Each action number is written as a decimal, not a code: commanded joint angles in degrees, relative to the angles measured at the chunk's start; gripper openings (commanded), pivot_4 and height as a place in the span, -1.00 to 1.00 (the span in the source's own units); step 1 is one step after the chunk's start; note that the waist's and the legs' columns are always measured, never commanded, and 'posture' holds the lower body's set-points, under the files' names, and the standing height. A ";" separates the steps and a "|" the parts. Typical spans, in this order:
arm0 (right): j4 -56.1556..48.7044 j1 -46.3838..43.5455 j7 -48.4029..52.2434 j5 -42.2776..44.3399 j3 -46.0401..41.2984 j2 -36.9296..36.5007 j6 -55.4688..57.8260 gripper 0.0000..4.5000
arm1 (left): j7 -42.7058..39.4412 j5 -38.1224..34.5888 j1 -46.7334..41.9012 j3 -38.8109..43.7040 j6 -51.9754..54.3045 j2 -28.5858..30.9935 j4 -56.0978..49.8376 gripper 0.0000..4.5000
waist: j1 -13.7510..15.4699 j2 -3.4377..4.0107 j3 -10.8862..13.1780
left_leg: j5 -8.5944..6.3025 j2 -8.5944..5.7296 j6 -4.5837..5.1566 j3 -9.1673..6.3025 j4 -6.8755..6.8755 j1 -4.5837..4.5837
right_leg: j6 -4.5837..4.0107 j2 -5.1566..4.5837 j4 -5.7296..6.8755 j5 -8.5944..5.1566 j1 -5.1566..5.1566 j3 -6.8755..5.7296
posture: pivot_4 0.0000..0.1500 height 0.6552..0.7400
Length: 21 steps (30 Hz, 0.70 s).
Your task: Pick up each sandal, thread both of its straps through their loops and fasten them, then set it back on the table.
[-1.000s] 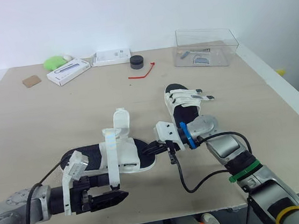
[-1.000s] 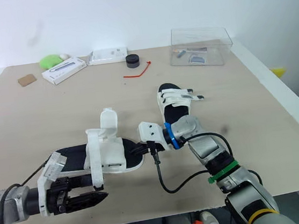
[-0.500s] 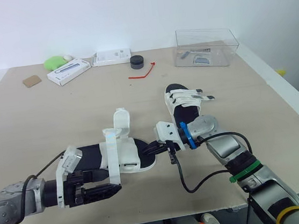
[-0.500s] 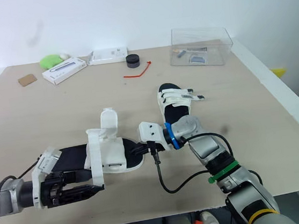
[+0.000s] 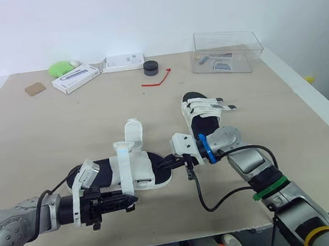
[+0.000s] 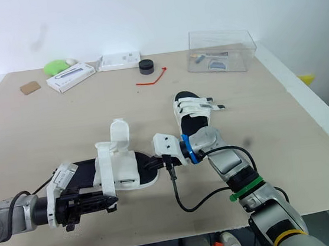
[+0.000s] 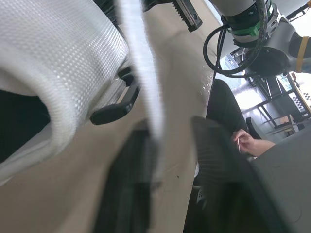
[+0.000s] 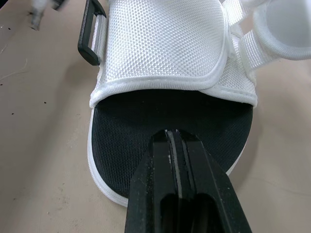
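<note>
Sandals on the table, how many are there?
2. The near sandal lies in the table's front half, one strap standing up; the far sandal sits behind it to the right. None looks hidden.

Left end effector (image 5: 121, 202) low, fingers parted, pointing right; right end effector (image 5: 168, 163) fingers pressed together, pointing left.

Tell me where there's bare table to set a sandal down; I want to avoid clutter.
Widest: left-centre of the table, between the slanted white box and the near sandal. Also right of the far sandal, in front of the clear box. Crowded: the back edge and front centre.
</note>
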 commanded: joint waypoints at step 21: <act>-0.54 -0.06 -1.03 -1.15 -0.25 -1.56 0.16 -1.00 | -0.95 -8.64 -20.43 3.00 9.10 0.78 17.47 -0.99 | -0.02 -0.05 0.03 | -0.01 -0.22 -0.02 -0.08 -0.02 -0.08 | 0.14 -0.07 -0.03 0.11 -0.01 -0.01 | 1.00 1.00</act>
